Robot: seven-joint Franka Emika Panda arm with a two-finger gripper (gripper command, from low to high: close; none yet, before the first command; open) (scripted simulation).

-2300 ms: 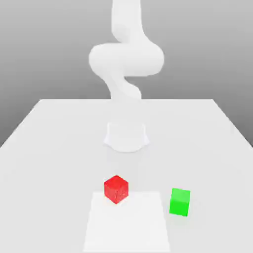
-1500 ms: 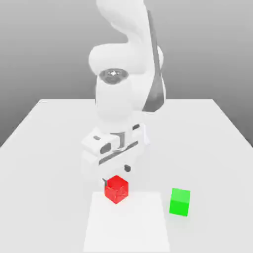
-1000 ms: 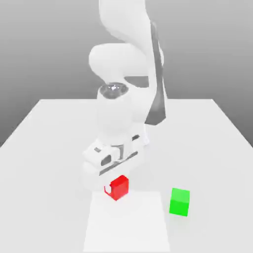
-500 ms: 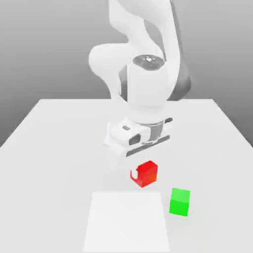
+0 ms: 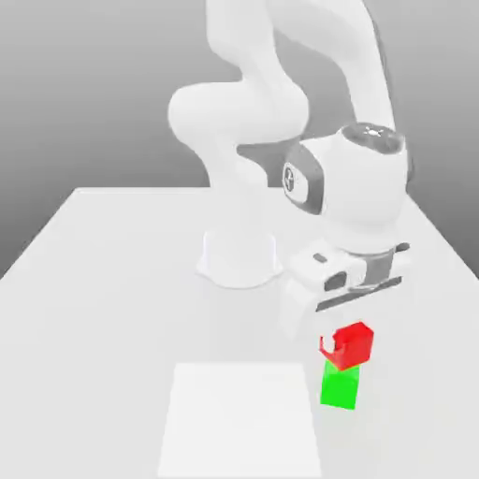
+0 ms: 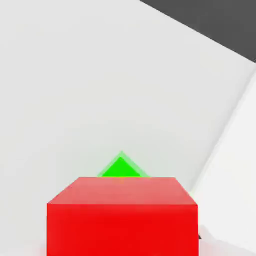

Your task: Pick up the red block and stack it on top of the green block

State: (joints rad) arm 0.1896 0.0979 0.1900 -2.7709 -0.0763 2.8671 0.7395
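Jaws clamped on the red block (image 5: 352, 343), held just above the green block (image 5: 339, 386), aligned for stacking; release pending.

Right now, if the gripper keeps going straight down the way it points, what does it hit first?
The gripper, shut on the red block, points down at the green block. The red block's underside would probably meet the green block's top first; the gap between them is hard to judge.
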